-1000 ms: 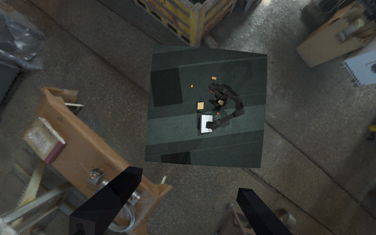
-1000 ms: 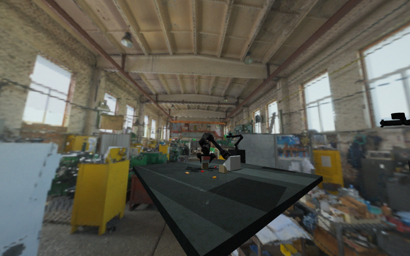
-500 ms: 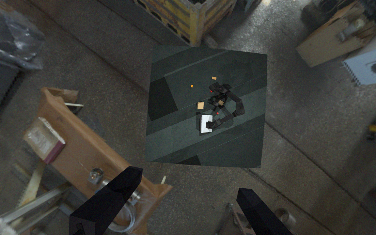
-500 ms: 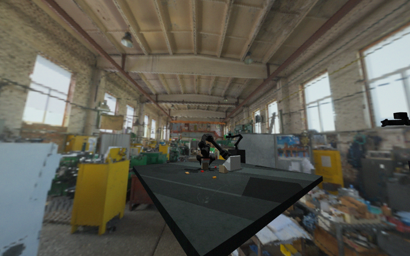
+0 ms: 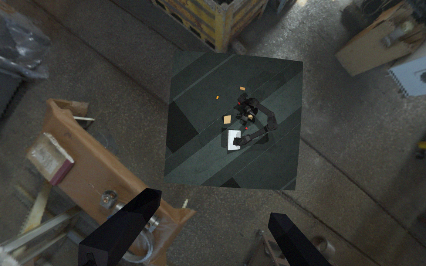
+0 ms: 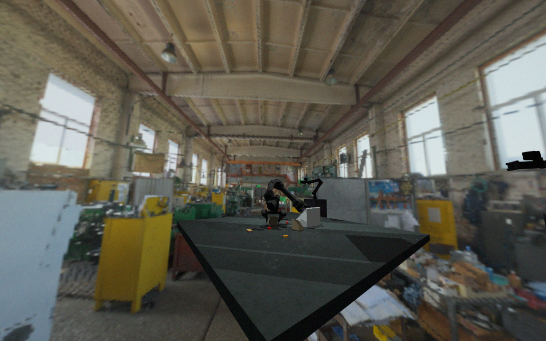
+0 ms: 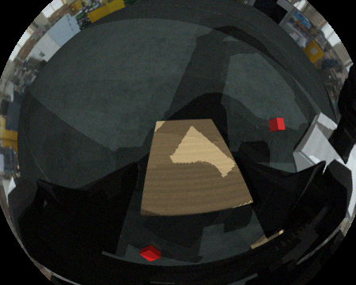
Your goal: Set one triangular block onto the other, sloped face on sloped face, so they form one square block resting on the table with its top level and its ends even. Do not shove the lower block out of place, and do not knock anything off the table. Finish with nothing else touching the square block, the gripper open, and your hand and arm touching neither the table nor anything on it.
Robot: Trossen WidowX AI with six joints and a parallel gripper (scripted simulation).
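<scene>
One tan wooden triangular block point(image 5: 250, 116) point(image 6: 272, 220) point(image 7: 186, 186) is on the table point(image 5: 191, 79) point(image 6: 309, 288), partly hidden by the hand in the top view. In the wrist view its broad face, part lit and part shaded, lies between the fingers. My gripper point(image 5: 247, 118) point(image 6: 273, 219) point(image 7: 185, 165) is wide open above and around this block, holding nothing. Whether a finger touches it cannot be told. The other triangular block point(image 5: 227, 119) point(image 6: 297, 225) point(image 7: 263, 241) stands apart, nearer the arm's white base; in the wrist view a finger hides most of it.
The white base block point(image 5: 231, 142) point(image 6: 313, 217) point(image 7: 314, 146) carries the arm. Small red cubes point(image 5: 246, 128) point(image 6: 269, 228) point(image 7: 277, 124) point(image 7: 150, 252) lie on both sides of the hand. A flat orange piece point(image 5: 242, 88) point(image 6: 249, 230) and a smaller one point(image 5: 217, 97) point(image 6: 285, 236) lie farther out.
</scene>
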